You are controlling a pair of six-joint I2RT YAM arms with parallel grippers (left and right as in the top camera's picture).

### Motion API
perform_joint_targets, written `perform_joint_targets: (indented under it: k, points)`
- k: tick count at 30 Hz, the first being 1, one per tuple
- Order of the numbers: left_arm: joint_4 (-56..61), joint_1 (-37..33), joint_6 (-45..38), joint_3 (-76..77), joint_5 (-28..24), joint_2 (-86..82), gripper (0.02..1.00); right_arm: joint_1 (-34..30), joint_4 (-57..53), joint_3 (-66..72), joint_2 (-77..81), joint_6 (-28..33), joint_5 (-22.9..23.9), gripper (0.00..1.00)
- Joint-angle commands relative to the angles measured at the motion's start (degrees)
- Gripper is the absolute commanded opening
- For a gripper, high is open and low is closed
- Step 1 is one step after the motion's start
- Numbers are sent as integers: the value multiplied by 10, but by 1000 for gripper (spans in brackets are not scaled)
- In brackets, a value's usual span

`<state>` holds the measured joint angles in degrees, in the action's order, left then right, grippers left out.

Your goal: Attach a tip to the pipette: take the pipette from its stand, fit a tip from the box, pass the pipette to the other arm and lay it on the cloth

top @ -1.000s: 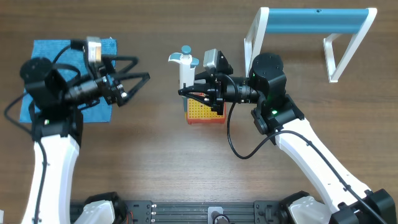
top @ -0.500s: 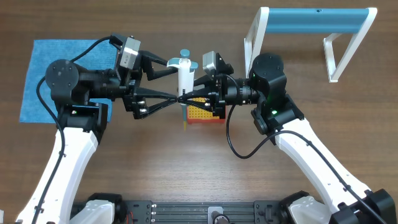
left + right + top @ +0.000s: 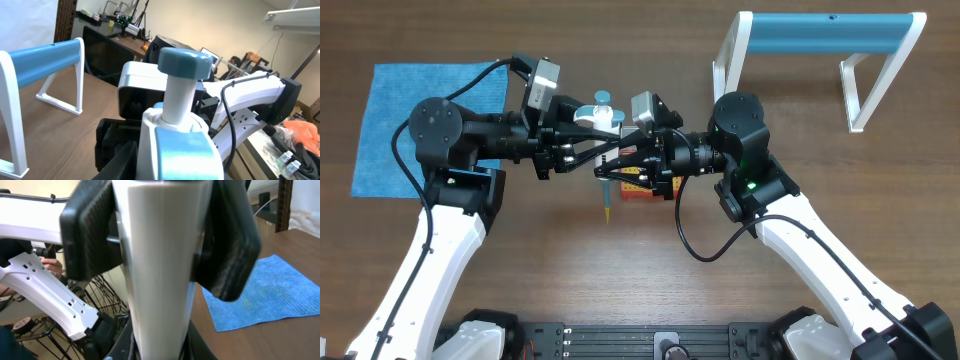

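White pipette (image 3: 597,115) hangs tilted mid-frame in the top view, with its yellow tip (image 3: 607,208) pointing at the lower edge, just left of the orange tip box (image 3: 642,190). My right gripper (image 3: 612,166) is clamped on its body. The left gripper (image 3: 582,140) is right at the pipette's head, but honestly I can't tell if it's gripping. Blue cloth (image 3: 390,110) lies at upper left.

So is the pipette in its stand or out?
Out. The white pipette with the blue cap is gripped in the right arm's tool over the wooden table, away from the white and blue stand.
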<state>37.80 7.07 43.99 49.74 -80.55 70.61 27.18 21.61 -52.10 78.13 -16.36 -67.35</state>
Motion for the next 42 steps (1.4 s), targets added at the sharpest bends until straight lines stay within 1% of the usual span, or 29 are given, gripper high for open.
perform_joint_targets:
  k: [1,3,4,6,7,8,11,14,19,20,21,22,23,24,26,27,28,29,30,32,33,34,35,36,37,38,39,41,42]
  points:
    - [0,1,2,10,10,0,220,2,5,-9,-7,1,9,80]
    - [0,1,2,10,10,0,80,2,5,-9,-7,1,9,82]
    - [0,1,2,10,10,0,25,2,5,-9,-7,1,9,169]
    - [0,1,2,10,10,0,27,2,5,-9,-7,1,9,397]
    - [0,1,2,10,10,0,25,2,5,-9,-7,1,9,535]
    - [0,1,2,10,10,0,27,2,5,-9,-7,1,9,761]
    - [0,1,1,10,10,0,25,-8,3,-9,-7,1,9,766]
    - [-4,-4,-14,10,11,14,27,-44,-30,-9,-7,1,9,772]
    - [-27,-56,-16,10,27,78,27,-106,-104,-9,-7,13,9,772]
    - [-31,-72,-16,10,34,98,25,-116,-133,-9,-7,22,22,772]
    - [-50,-91,-17,10,48,122,27,-122,-174,-9,-7,46,47,774]
    - [-73,-106,-33,10,61,144,25,-124,-218,-9,-7,83,94,774]
    - [-112,-118,-55,10,84,163,27,-124,-256,-9,-7,111,156,774]
    - [-148,-124,-76,10,106,176,27,-124,-286,-9,-8,135,232,774]
    - [-257,-128,-131,10,194,195,27,-124,-310,-9,-16,157,354,774]
    - [-316,-126,-150,10,257,198,25,-124,-312,-9,-25,169,434,776]
    - [-357,-126,-152,10,296,198,27,-124,-311,-9,-47,191,514,779]
    - [-362,-127,-152,10,295,198,25,-124,-312,-9,-65,208,549,776]
    - [-370,-126,-152,13,292,196,25,-124,-312,-9,-99,231,596,779]
    - [-423,-126,-182,37,295,193,25,-124,-318,-9,-163,255,654,779]
    - [-489,-126,-216,65,323,191,27,-124,-326,-9,-206,255,688,776]
    - [-575,-126,-256,102,371,191,25,-124,-346,-9,-254,255,718,776]
    - [-674,-126,-296,151,435,191,27,-124,-364,-9,-299,255,747,776]
    - [-726,-126,-314,181,475,191,25,-124,-382,-9,-334,255,774,776]
    - [-799,-126,-332,227,528,191,27,-124,-410,-9,-373,255,810,779]
    - [-848,-127,-336,266,570,191,27,-124,-454,-9,-412,255,834,776]
    - [-896,-129,-343,312,607,191,25,-124,-507,-9,-454,255,841,776]
    - [-950,-136,-365,379,649,192,25,-124,-558,-9,-515,255,849,776]
    - [-969,-142,-376,399,668,194,25,-124,-584,-9,-538,255,849,866]
